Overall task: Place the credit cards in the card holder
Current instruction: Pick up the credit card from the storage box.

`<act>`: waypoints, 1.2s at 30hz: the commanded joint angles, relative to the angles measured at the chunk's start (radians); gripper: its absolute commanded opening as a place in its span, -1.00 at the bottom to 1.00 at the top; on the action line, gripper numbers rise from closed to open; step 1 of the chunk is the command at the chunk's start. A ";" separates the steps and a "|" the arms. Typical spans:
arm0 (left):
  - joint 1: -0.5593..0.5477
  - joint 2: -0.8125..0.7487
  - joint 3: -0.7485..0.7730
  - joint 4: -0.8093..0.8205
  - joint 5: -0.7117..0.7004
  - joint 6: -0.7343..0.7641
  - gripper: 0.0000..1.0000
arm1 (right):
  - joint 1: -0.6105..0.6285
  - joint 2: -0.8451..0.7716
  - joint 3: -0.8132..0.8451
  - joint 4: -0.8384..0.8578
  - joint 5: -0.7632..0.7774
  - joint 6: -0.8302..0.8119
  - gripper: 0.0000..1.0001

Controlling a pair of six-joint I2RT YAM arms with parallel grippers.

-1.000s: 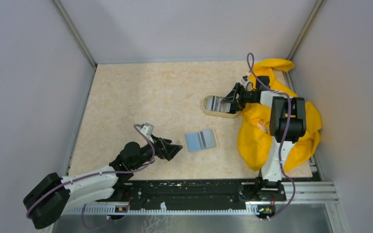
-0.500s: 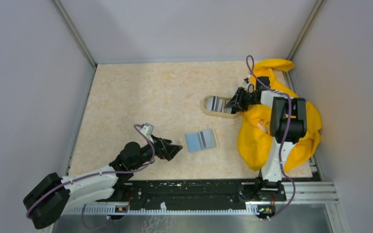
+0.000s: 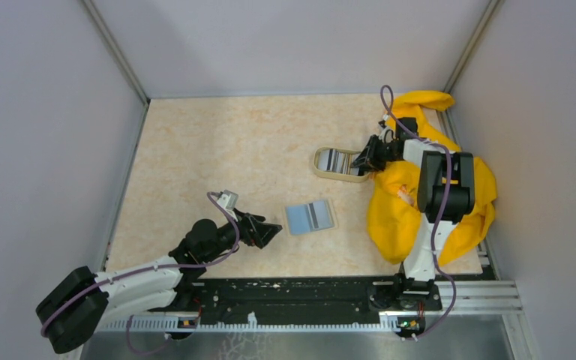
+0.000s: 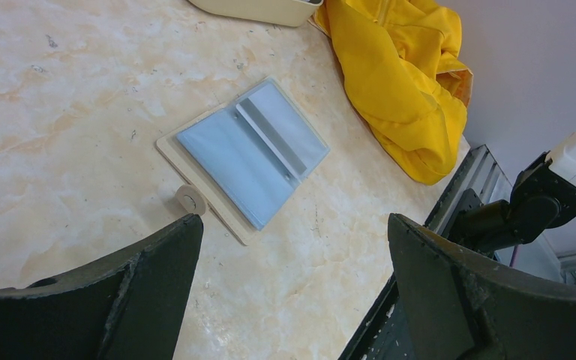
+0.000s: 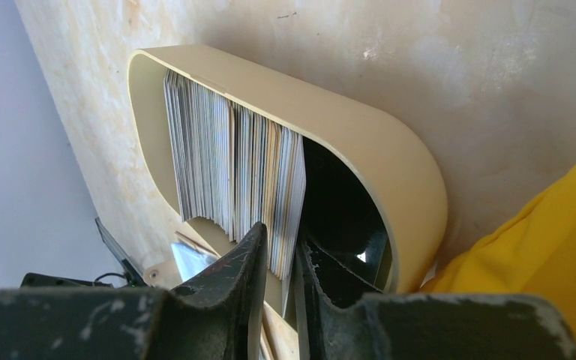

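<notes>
Where the right pincer [image 5: 281, 244] reaches into the beige dish [image 5: 375, 142], we find its fingers pressed nearly together on the end card of the credit cards [image 5: 225, 169]. These stand on edge as a stack inside that dish. We note the card holder [image 4: 247, 154] lying open, blue side up, on the worktop [image 3: 225, 150], well apart from the dish. We record the left pincer [image 4: 291, 225] spread wide near the holder, gripping nothing. A yellow cloth [image 3: 405, 210] lies beneath the right arm.
</notes>
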 commanded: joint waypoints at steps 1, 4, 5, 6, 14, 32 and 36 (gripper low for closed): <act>0.003 -0.008 0.003 0.014 0.000 0.001 0.97 | -0.010 -0.067 0.037 0.001 0.017 -0.020 -0.63; 0.002 -0.009 0.002 0.014 0.000 0.001 0.97 | -0.010 -0.070 0.038 -0.001 0.023 -0.021 -0.64; 0.003 -0.010 0.002 0.013 0.000 0.001 0.97 | -0.010 -0.071 0.037 -0.001 0.024 -0.023 -0.64; 0.003 -0.010 0.002 0.011 0.001 0.001 0.97 | -0.010 -0.072 0.037 -0.003 0.028 -0.024 -0.65; 0.002 -0.012 0.001 0.010 0.002 0.000 0.98 | -0.016 -0.091 0.036 -0.015 0.054 -0.034 -0.86; 0.003 -0.031 0.004 0.003 0.011 -0.006 0.97 | -0.034 -0.158 0.068 -0.102 0.118 -0.140 -1.00; 0.003 -0.042 -0.003 0.025 0.018 -0.007 0.97 | -0.045 -0.232 0.061 -0.105 0.067 -0.215 -1.00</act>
